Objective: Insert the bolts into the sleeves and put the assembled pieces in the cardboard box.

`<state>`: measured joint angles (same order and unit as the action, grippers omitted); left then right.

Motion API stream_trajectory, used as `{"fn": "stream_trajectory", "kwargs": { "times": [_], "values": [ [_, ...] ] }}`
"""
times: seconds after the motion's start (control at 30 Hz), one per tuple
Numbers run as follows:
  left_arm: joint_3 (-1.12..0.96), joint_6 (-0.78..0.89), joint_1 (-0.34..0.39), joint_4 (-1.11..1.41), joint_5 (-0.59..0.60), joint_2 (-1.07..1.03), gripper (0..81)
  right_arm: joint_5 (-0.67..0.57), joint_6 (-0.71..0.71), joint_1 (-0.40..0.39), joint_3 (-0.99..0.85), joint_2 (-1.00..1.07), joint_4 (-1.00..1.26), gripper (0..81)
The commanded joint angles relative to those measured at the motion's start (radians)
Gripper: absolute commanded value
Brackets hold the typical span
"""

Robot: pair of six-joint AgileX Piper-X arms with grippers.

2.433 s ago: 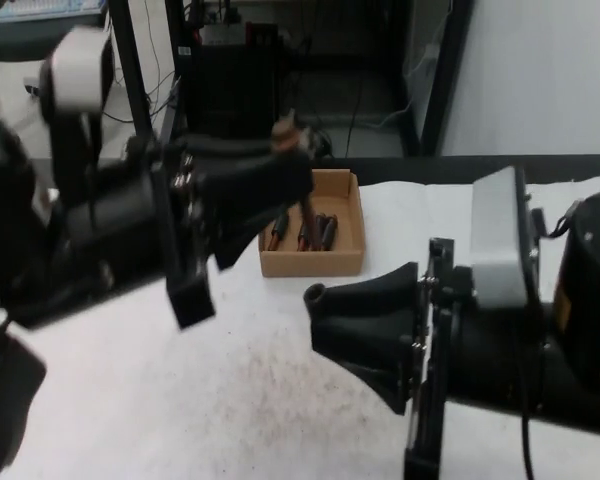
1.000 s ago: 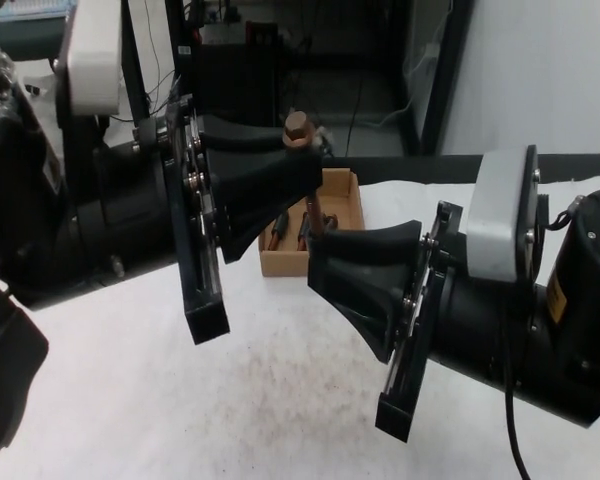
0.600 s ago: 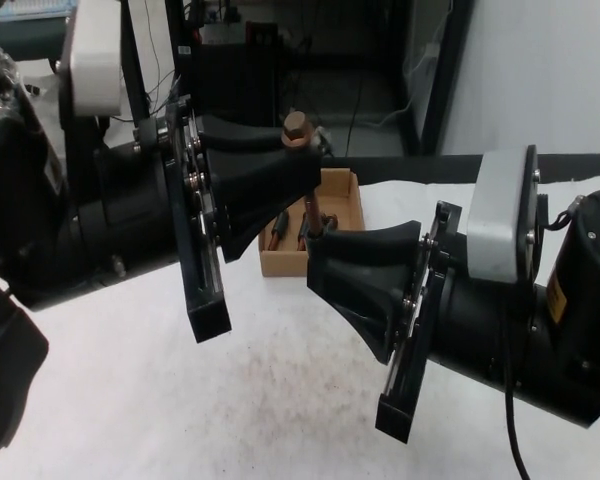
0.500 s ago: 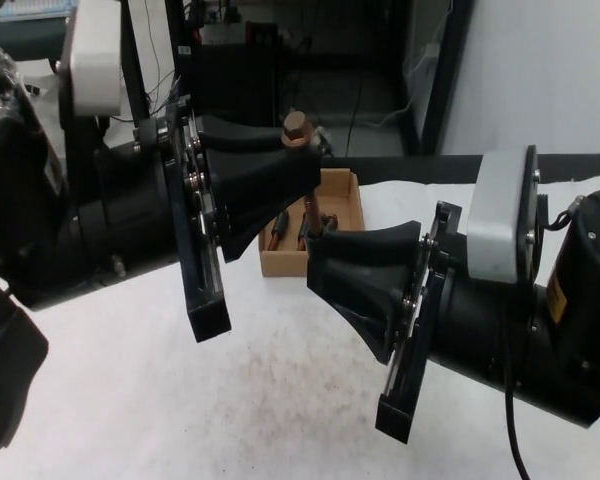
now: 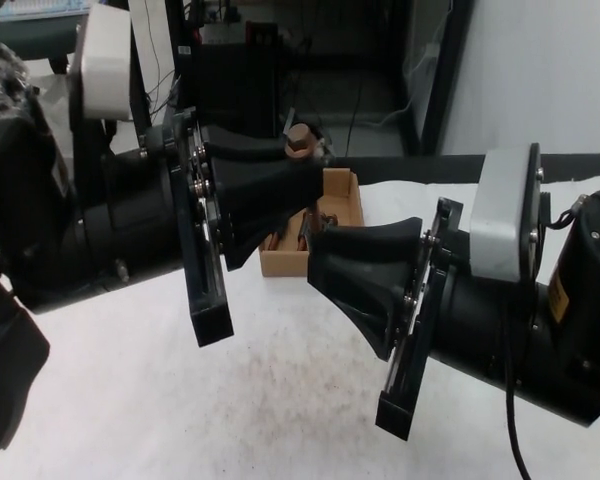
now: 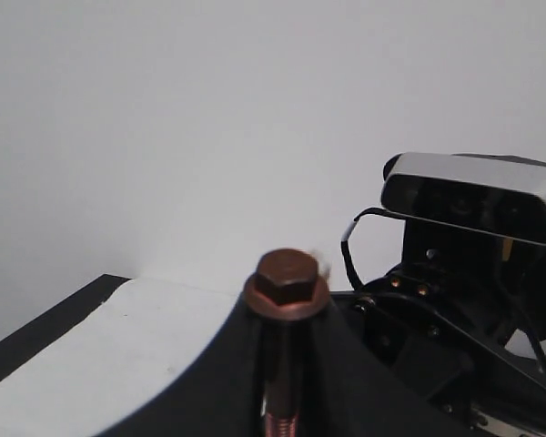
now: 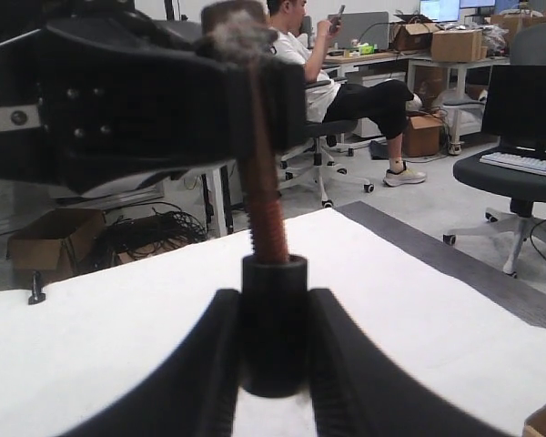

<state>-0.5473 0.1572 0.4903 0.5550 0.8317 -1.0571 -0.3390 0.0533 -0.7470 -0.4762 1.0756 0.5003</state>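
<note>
- Left end effector [image 5: 306,172] hangs high above the white surface [image 5: 280,400], pressed together on the bolt [image 5: 299,138] and pinching its shank just under the hex head
- Over to the left wrist view: the copper bolt [image 6: 287,282] stands upright, its head poking clear above the left end effector [image 6: 287,364], with a few threads showing lower down
- Behind the bolt in that same view sits the other arm's grey wrist camera [image 6: 473,191], close by and facing this way
- Right end effector [image 5: 316,250] is just beside the left one and a little lower, the two nearly tip to tip in front of the cardboard box [image 5: 358,215]
- Right wrist view has the best angle: the right end effector [image 7: 273,346] is clamped around the black sleeve [image 7: 273,319], which stands upright with its open end up
- The bolt [image 7: 266,200] drops straight down from the left end effector [image 7: 255,91], and its threaded tip sits in the sleeve's mouth; how deep it goes I can't tell
- Both pieces are in the air, well above the surface [image 7: 91,364]
- The box rests on the far side of the surface, beyond both end effectors
- There are dark shapes inside it [image 5: 280,240], possibly assembled pieces, though they're mostly hidden
</note>
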Motion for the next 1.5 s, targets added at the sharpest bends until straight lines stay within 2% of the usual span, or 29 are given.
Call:
{"fn": "stream_trajectory", "kwargs": {
  "times": [0.0, 0.07, 0.13, 0.2, 0.33, 0.37, 0.43, 0.7, 0.83, 0.97, 1.17, 1.23, 1.37, 1.47],
  "values": [
    [-0.009, -0.001, -0.002, -0.006, -0.006, 0.004, 0.1, -0.002, 0.007, 0.001, -0.005, -0.005, 0.039, 0.4],
    [-0.009, 0.001, -0.002, -0.019, -0.006, 0.004, 1.5, -0.002, 0.007, 0.001, -0.005, -0.005, 0.039, 0.4],
    [-0.009, 0.001, -0.002, -0.055, -0.006, 0.004, 6.9, -0.002, 0.007, 0.001, -0.005, -0.005, 0.039, 0.4],
    [-0.009, 0.001, -0.002, -0.105, -0.006, 0.004, 15.5, -0.002, 0.007, 0.001, -0.005, -0.005, 0.039, 0.4],
    [-0.009, 0.001, -0.002, -0.165, -0.006, 0.004, 38.1, -0.002, 0.007, 0.001, -0.005, -0.005, 0.039, 0.4],
    [-0.009, 0.003, -0.002, -0.171, -0.006, 0.004, 42.3, -0.002, 0.007, 0.001, -0.005, -0.005, 0.039, 0.4],
    [-0.009, 0.003, -0.002, -0.171, -0.006, 0.004, 45.2, -0.002, 0.007, 0.001, -0.005, -0.005, 0.039, 0.4],
    [-0.009, 0.001, -0.002, -0.153, -0.017, 0.004, 45.2, -0.002, 0.007, 0.001, -0.005, -0.005, 0.039, 0.4],
    [-0.009, 0.007, -0.002, -0.030, -0.066, 0.008, 45.2, -0.002, 0.007, 0.001, -0.005, -0.005, 0.036, 0.4],
    [-0.009, 0.007, -0.002, 0.081, -0.206, 0.036, 45.2, -0.002, 0.007, 0.001, -0.005, -0.005, 0.036, 0.4],
    [-0.009, 0.000, -0.004, 0.089, -0.466, 0.110, 43.7, 0.008, 0.007, 0.001, -0.005, -0.005, 0.036, 0.4],
    [-0.009, 0.000, -0.010, 0.089, -0.523, 0.134, 35.3, 0.043, 0.007, 0.001, -0.005, -0.005, 0.026, 0.4],
    [-0.009, 0.000, -0.024, 0.039, -0.564, 0.178, 1.3, 0.166, 0.007, 0.003, -0.005, -0.005, -0.008, 0.4],
    [-0.009, 0.000, -0.027, -0.078, -0.590, 0.205, 0.3, 0.263, 0.007, 0.006, -0.018, 0.003, -0.010, 0.4]
  ]
}}
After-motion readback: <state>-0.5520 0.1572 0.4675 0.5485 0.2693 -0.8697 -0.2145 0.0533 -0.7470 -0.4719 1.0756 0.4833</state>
